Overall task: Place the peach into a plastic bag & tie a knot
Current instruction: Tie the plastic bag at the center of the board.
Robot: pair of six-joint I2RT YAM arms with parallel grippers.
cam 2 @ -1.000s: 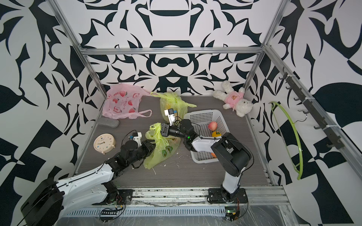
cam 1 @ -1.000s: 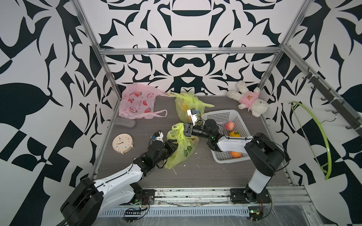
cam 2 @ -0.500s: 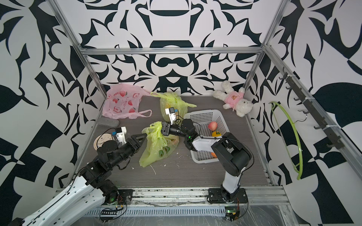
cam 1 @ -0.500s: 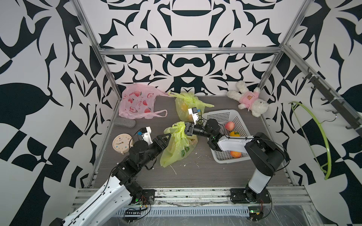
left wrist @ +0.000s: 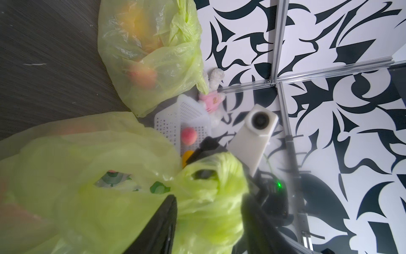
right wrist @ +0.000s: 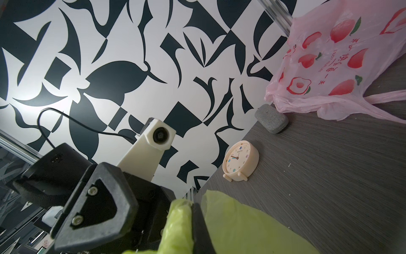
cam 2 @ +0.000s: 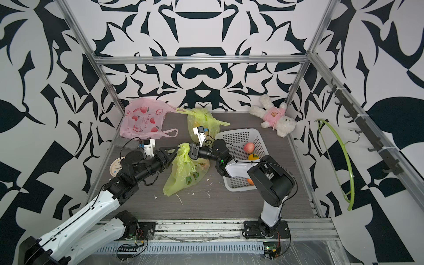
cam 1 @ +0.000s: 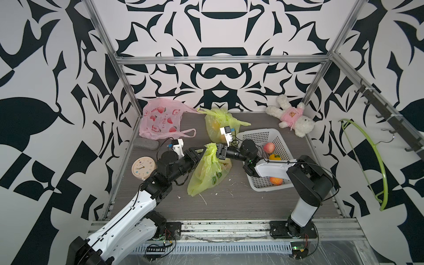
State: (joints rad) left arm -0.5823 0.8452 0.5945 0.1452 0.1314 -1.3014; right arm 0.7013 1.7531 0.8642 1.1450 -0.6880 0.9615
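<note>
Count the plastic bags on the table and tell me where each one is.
3. A pink bag at the back left corner; a green bag at back centre; a second green bag mid-table, its top pinched in the right gripper. No others visible.

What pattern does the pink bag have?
The pink bag has red peach prints and lettering, clearest in the right wrist view.
</note>
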